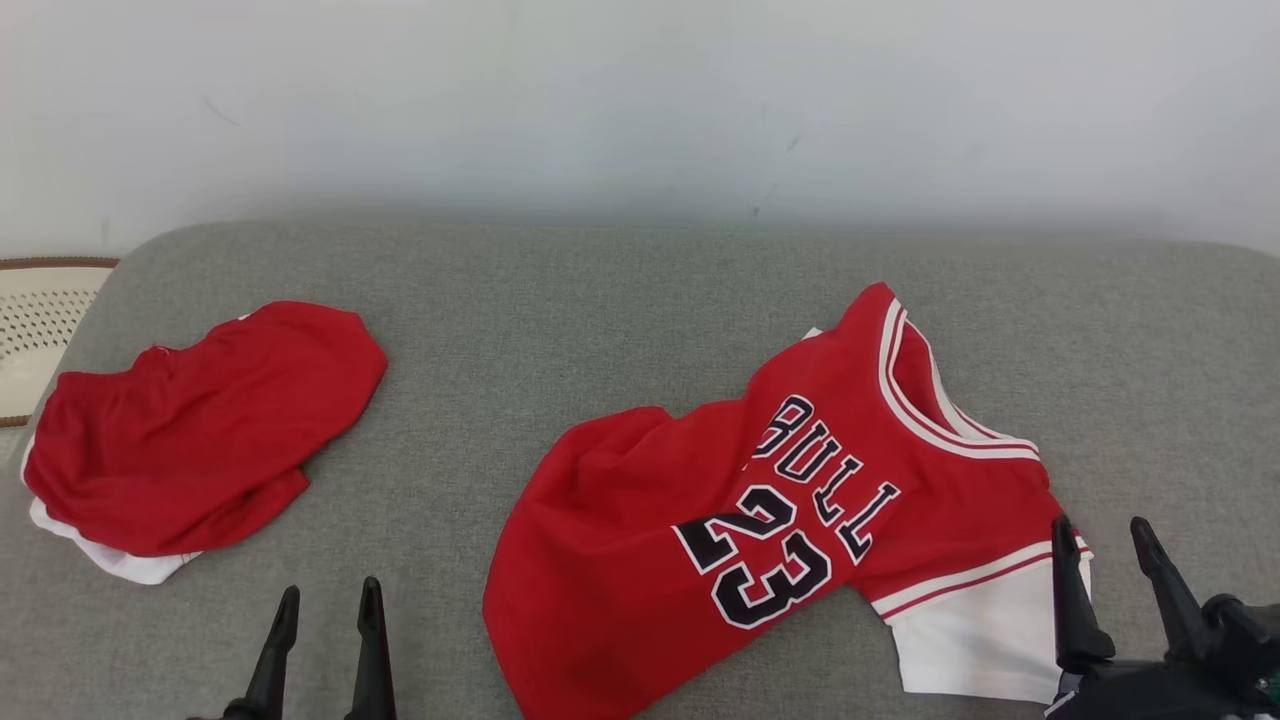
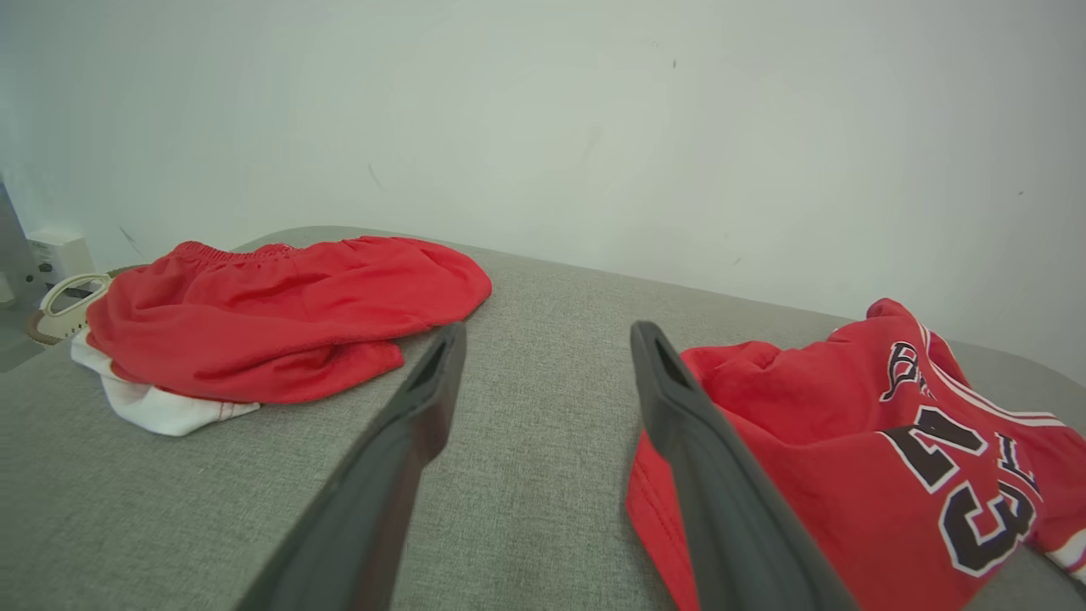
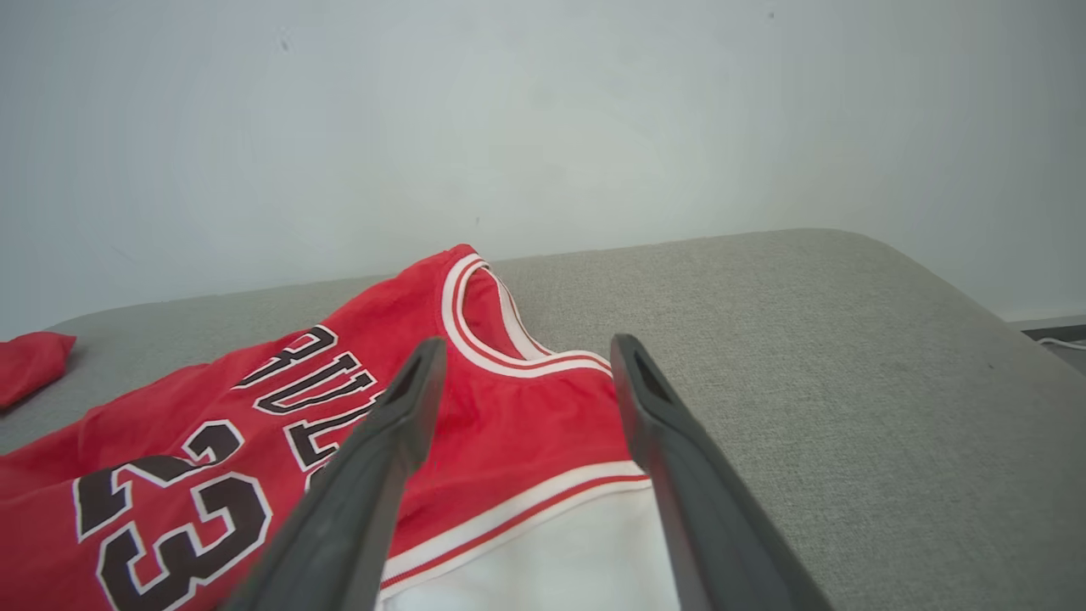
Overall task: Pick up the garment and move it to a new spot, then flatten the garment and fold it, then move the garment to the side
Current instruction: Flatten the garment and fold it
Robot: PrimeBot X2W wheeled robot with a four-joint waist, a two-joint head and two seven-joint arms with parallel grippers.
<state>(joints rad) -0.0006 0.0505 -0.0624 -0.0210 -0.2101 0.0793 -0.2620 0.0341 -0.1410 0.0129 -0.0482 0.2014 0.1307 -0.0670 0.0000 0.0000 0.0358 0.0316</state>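
The garment (image 1: 700, 500) is a red jersey with black "BULL 23" print and a white sleeve, lying spread but rumpled on the grey cushion (image 1: 600, 290), right of centre. My right gripper (image 1: 1102, 538) stands open at the lower right, its fingers over the jersey's white sleeve edge. In the right wrist view the open right gripper (image 3: 522, 356) points at the jersey (image 3: 280, 407) near its collar, with nothing held. My left gripper (image 1: 328, 598) is open at the lower left, over bare cushion. In the left wrist view the left gripper (image 2: 547, 339) has the jersey (image 2: 848, 441) to its right.
A second red garment (image 1: 200, 430) with white under it lies bunched at the cushion's left end, also seen as red cloth (image 2: 280, 314) in the left wrist view. A cream perforated object (image 1: 40, 320) sits off the left edge. A pale wall (image 1: 640, 100) backs the cushion.
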